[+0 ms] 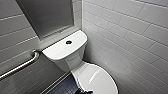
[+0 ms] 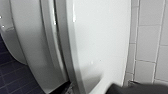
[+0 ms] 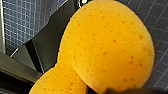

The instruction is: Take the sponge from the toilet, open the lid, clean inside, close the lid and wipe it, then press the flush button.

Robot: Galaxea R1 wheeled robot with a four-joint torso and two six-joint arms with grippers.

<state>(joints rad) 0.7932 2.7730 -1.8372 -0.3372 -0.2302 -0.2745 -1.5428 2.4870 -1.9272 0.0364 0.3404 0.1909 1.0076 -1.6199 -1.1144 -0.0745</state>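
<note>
The white toilet (image 1: 71, 58) stands in a tiled corner with its glossy oval lid (image 1: 98, 80) down. The small dark flush button (image 1: 68, 42) sits in the middle of the flat tank cover. In the left wrist view the lid (image 2: 100, 37) shows very near, with a narrow gap to the seat below it. My left gripper (image 2: 105, 90) is open right at the lid's rim and holds nothing. In the right wrist view the orange sponge (image 3: 107, 45) bulges large, pinched at its waist, with my right gripper (image 3: 82, 75) shut on it over the dark floor tiles.
A steel grab bar (image 1: 20, 66) runs along the left wall, below a grey recessed niche (image 1: 47, 15). White tiled wall (image 1: 135, 37) closes in tight on the toilet's right. Dark blue floor tiles (image 1: 62, 87) lie to the left of the bowl.
</note>
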